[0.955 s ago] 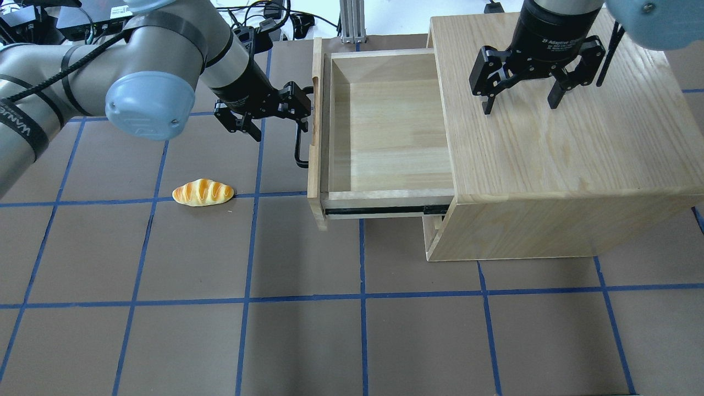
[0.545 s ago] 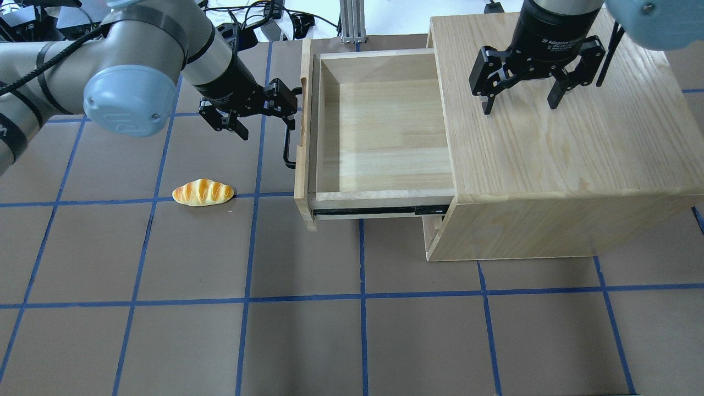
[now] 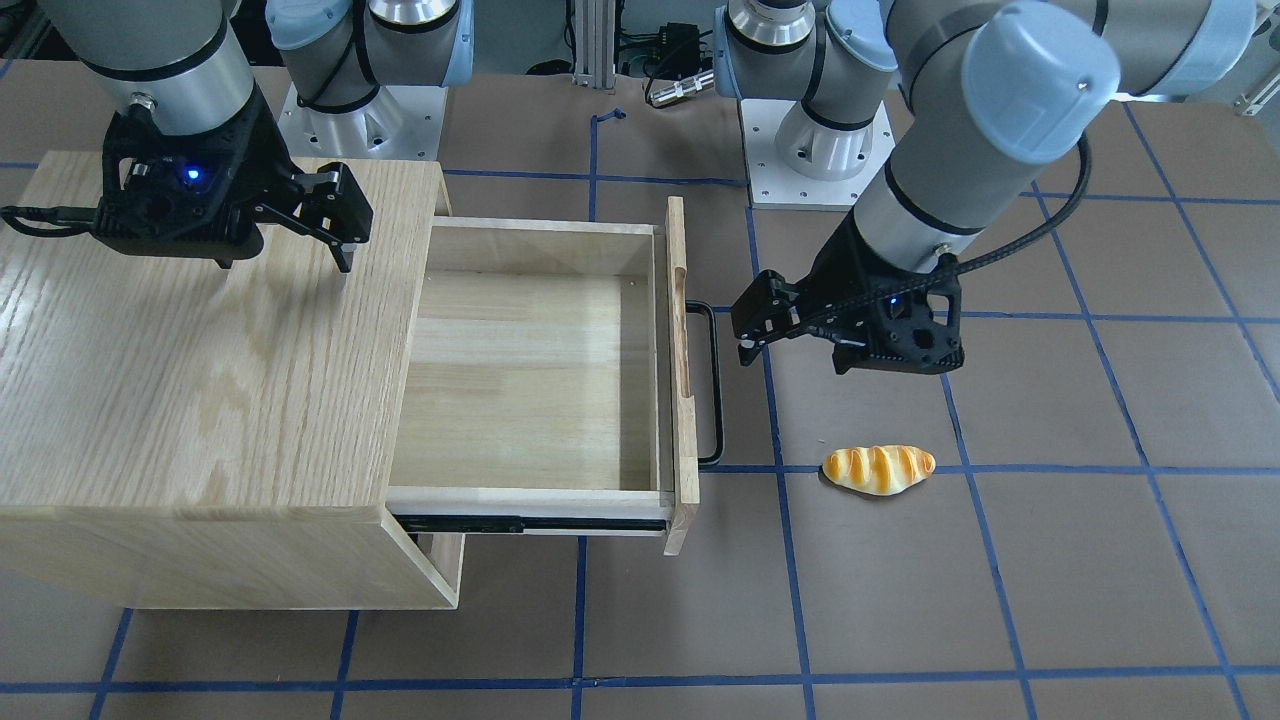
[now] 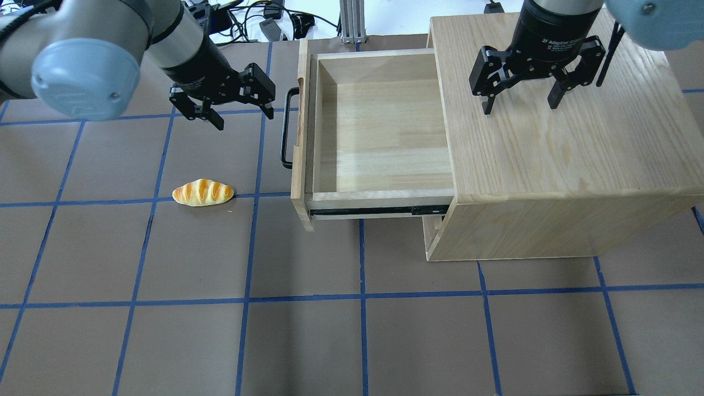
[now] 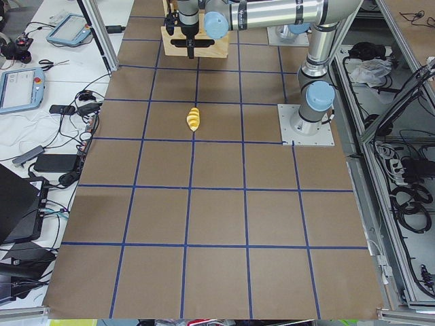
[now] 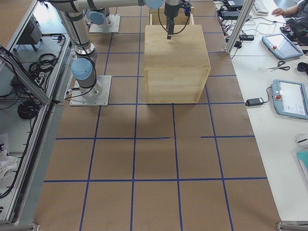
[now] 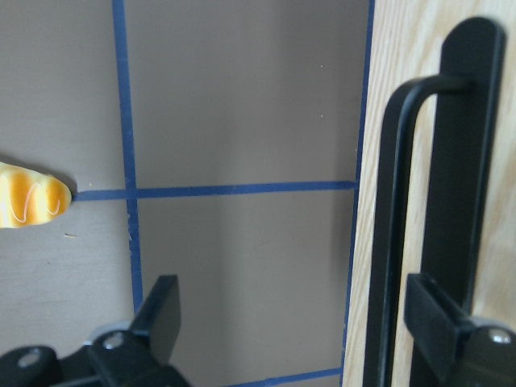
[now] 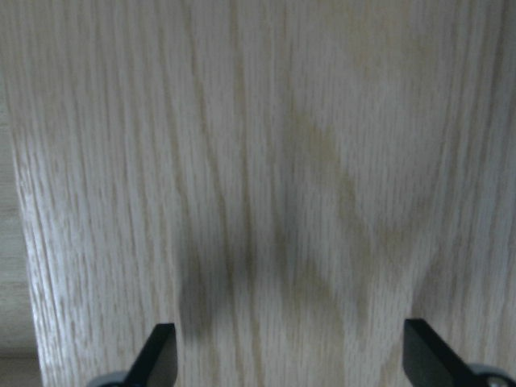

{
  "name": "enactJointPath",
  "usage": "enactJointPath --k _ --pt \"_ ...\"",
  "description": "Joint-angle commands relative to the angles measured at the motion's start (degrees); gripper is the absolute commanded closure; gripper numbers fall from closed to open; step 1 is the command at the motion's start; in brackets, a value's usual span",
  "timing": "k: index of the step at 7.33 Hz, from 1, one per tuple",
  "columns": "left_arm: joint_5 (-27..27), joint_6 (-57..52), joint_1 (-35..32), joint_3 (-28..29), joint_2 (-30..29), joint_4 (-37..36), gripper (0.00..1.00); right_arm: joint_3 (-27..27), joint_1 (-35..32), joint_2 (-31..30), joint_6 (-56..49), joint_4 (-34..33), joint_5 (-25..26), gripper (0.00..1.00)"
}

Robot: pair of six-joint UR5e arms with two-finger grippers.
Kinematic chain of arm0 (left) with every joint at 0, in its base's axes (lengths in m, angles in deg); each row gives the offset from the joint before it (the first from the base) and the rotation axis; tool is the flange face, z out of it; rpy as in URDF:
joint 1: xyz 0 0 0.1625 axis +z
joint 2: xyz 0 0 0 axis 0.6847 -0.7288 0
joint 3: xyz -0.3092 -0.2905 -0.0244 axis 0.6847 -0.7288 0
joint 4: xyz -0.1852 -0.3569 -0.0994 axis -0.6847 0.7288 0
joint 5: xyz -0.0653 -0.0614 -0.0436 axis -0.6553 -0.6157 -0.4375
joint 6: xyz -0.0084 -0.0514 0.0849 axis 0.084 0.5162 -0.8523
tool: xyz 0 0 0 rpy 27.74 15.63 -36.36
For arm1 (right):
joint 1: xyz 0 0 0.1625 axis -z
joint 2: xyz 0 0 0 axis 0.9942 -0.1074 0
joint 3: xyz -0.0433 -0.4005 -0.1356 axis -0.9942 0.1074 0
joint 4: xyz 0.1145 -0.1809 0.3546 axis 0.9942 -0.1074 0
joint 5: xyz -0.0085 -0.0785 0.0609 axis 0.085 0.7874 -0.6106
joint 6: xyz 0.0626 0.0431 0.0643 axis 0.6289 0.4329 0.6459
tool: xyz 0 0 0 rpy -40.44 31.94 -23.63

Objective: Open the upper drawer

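Note:
The upper drawer point(image 4: 379, 132) stands pulled far out of the pale-wood cabinet point(image 4: 577, 154), with its black side rail showing. It looks empty inside in the front-facing view point(image 3: 530, 380). Its black bar handle point(image 4: 285, 129) faces my left gripper point(image 4: 245, 114), which is open and empty a short way left of the handle, not touching it. The left wrist view shows the handle point(image 7: 393, 242) beside the open left gripper point(image 7: 298, 322). My right gripper point(image 4: 520, 107) is open and empty just above the cabinet top, as the right wrist view point(image 8: 294, 355) also shows.
A toy bread roll point(image 4: 203, 192) lies on the brown table left of the drawer front, near my left gripper. It also shows in the front-facing view point(image 3: 878, 469). Blue tape lines grid the table. Cables and boxes lie beyond the far edge.
The drawer slid further out to the left. My left gripper then moved away from the handle and drew back to the left. The right gripper has not moved.

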Motion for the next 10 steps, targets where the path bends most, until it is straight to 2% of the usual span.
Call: enactJointPath --k 1,2,4,10 --pt "8.38 -6.89 3.42 4.29 4.52 10.65 0.00 0.00 -0.03 0.00 0.00 0.00 0.00 0.00" --pt "10.88 -8.60 3.61 5.00 6.63 12.96 0.00 0.00 -0.03 0.00 0.00 0.00 0.00 0.00" --pt "10.47 -7.65 3.00 4.49 9.37 12.90 0.00 -0.09 -0.03 0.00 0.00 0.00 0.00 0.00" --pt "10.73 -7.73 2.21 4.05 8.68 9.47 0.00 0.00 -0.03 0.00 0.00 0.00 0.00 0.00"
